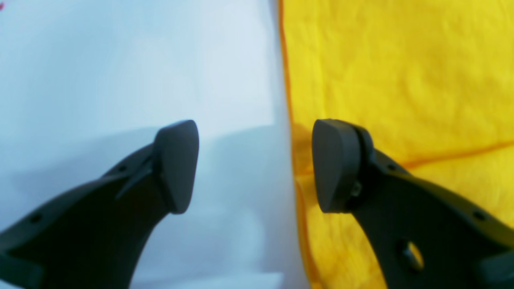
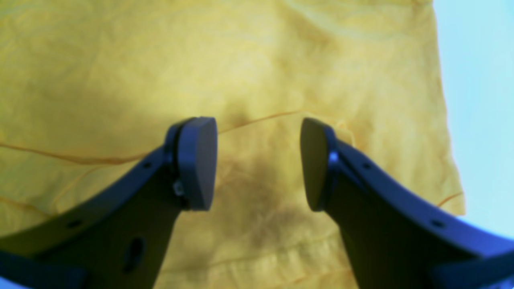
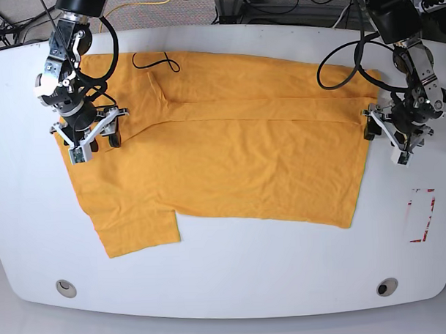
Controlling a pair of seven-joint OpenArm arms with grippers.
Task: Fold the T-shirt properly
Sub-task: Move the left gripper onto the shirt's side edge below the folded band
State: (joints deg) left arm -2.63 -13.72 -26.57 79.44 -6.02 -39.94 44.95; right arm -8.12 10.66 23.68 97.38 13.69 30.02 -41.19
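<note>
Lying spread across the white table (image 3: 227, 277), the shirt (image 3: 230, 159) covered most of the far half of the top, orange-yellow and wrinkled. Its top strip was folded down, leaving a long crease line running from the collar end toward the hem. One short sleeve (image 3: 133, 229) stuck out toward the near edge, and a thin black squiggle (image 3: 155, 61) sat on the cloth near the far edge.

The right gripper (image 3: 97, 138) hung over the sleeve end of the shirt, on the base view's left. From its wrist camera the fingers (image 2: 198, 160) stood well apart with only cloth (image 2: 257, 72) showing between them; they gripped nothing. A seam line ran across the fabric behind them, and the table (image 2: 482, 100) showed pale at the side.

The left gripper (image 3: 387, 135) sat at the hem end, on the base view's right. Its wrist camera showed the jaws spread wide and straddling the shirt's edge (image 1: 287, 100): one finger (image 1: 178, 164) over bare table (image 1: 120, 72), the other (image 1: 335, 164) over the yellow cloth (image 1: 401, 72). Nothing was caught between them. Whether the fingertips touched the surface, I could not tell.

A red-outlined mark (image 3: 421, 215) lay on the table near the shirt's hem corner.
</note>
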